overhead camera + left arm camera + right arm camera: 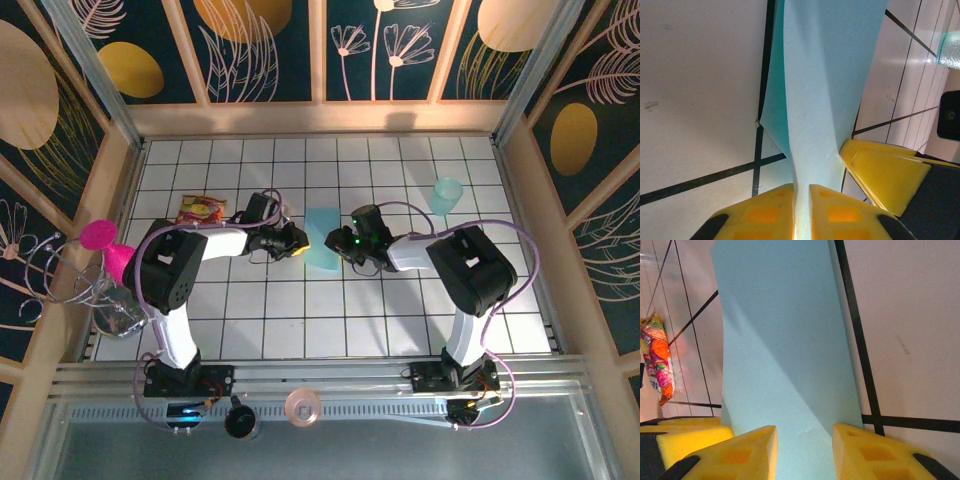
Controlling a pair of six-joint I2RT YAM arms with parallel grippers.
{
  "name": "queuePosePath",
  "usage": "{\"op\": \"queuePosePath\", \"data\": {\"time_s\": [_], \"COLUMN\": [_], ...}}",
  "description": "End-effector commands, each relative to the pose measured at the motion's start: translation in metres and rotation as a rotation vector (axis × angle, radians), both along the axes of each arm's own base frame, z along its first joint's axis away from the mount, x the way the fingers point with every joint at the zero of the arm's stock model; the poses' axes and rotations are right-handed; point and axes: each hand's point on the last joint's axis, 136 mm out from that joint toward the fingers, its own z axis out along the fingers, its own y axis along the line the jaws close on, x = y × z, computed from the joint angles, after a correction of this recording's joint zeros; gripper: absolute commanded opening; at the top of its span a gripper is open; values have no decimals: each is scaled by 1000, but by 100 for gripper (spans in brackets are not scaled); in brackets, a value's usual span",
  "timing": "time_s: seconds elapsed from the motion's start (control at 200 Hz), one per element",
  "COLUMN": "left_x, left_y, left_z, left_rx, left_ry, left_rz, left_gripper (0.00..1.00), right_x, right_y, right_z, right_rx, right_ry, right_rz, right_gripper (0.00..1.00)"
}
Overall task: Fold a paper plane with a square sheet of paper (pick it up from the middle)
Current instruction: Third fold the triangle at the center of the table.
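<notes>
A white tiled table (300, 320) sits inside dark floral wall panels (160, 40). The left gripper (801, 192) is pinched nearly closed on the square sheet of paper (322, 240), which lies buckled mid-table between both arms. The right gripper (805, 435) stands partly open, with the sheet's edge in its gap.

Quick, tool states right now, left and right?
Left tool: closed, pinching the blue paper.
Right tool: open, fingers on either side of the paper, not gripping it.
</notes>
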Motion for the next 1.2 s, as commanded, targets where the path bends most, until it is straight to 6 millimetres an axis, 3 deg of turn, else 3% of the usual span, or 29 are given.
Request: {"op": "queuePosePath", "data": {"time_s": [0.0,0.13,0.255,0.41,0.536,0.691,0.961,1.116,1.196], "left_x": [-1,1,3,4,5,4,7,7,6], "left_y": [-2,-2,-1,-3,-3,-3,-4,-3,-3], "left_z": [-2,4,14,25,30,31,29,29,28], "left_rx": [-26,-28,-38,-77,-90,-102,-91,-84,-83], "left_ry": [15,-2,-18,-25,-25,-13,-11,-11,-7], "left_rz": [-5,5,24,48,60,69,68,68,64], "left_gripper": [10,6,5,5,6,6,7,7,7], "right_x": [-6,9,16,9,2,-10,-44,-44,-40], "right_y": [-6,-6,-10,-10,-5,10,46,44,41], "right_z": [-6,31,63,80,91,88,63,44,44], "right_rx": [-25,-19,-65,-178,-269,-395,-482,-570,-606], "right_ry": [8,-137,-305,-518,-667,-788,-879,-906,-935], "right_rz": [-3,-5,37,143,219,348,623,649,635], "right_gripper": [35,35,44,65,70,71,78,79,79]}}
